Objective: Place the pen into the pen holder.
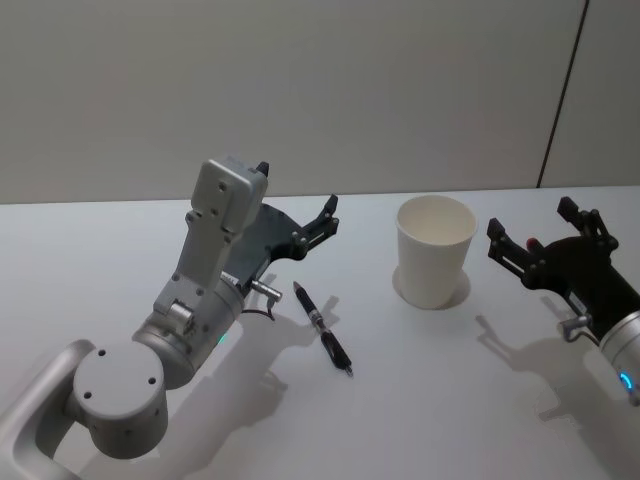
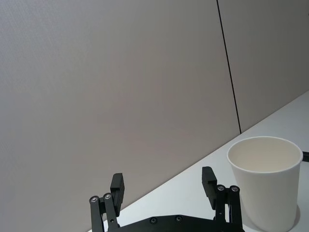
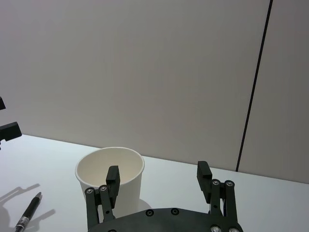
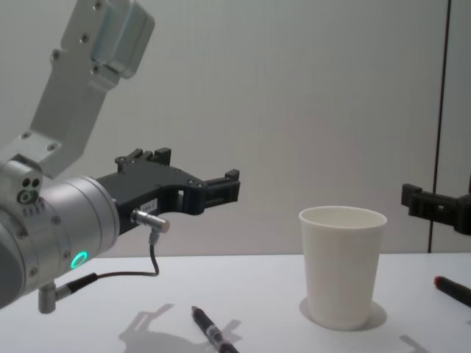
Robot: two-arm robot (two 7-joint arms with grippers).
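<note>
The pen (image 1: 322, 328), black with a silver-grey band, lies flat on the white table left of the pen holder (image 1: 434, 250), a plain white paper cup standing upright. My left gripper (image 1: 297, 187) hovers open and empty above and behind the pen, pointing toward the cup. My right gripper (image 1: 532, 220) is open too, holding nothing, just right of the cup. The left wrist view shows the open left gripper (image 2: 163, 182) with the cup (image 2: 264, 183) beyond it. In the right wrist view the cup (image 3: 128, 169) sits past the open right gripper (image 3: 158, 174), and the pen (image 3: 28, 212) lies off to one side.
The white table (image 1: 420, 400) runs back to a plain grey wall with a dark vertical seam (image 1: 562, 95). In the chest view the pen (image 4: 210, 331) and cup (image 4: 342, 268) stand apart, and a dark red-tipped part (image 4: 452, 288) shows at the right edge.
</note>
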